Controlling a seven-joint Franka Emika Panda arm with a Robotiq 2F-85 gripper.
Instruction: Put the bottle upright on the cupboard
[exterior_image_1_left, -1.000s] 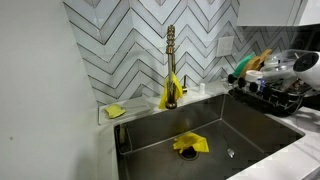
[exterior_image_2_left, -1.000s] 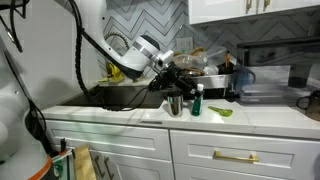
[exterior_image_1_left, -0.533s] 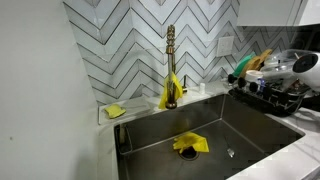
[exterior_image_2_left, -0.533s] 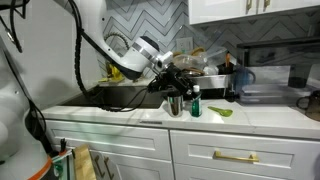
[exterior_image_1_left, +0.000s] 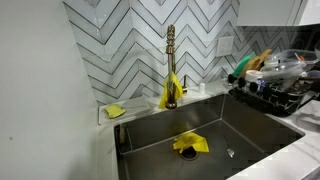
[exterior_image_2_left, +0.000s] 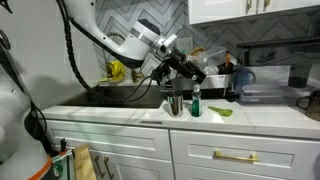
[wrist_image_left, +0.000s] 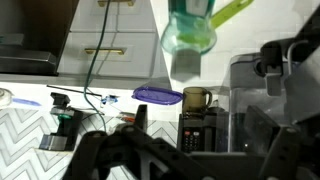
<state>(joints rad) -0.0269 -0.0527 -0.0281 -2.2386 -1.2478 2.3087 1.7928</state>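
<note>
The green bottle stands upright on the white cupboard top, beside a metal cup. My gripper hangs above and slightly to the side of the bottle, apart from it, jaws open and empty. The wrist view is upside down. There the bottle shows at the top edge, well away from my dark fingers at the bottom. In the exterior view over the sink the bottle does not show.
A sink with a brass faucet and a yellow cloth lies beside the cupboard top. A loaded dish rack stands behind the bottle. A green utensil lies on the counter next to it.
The gripper opened, let go of the bottle and rose away from it. The bottle stayed standing upright next to the cup.
</note>
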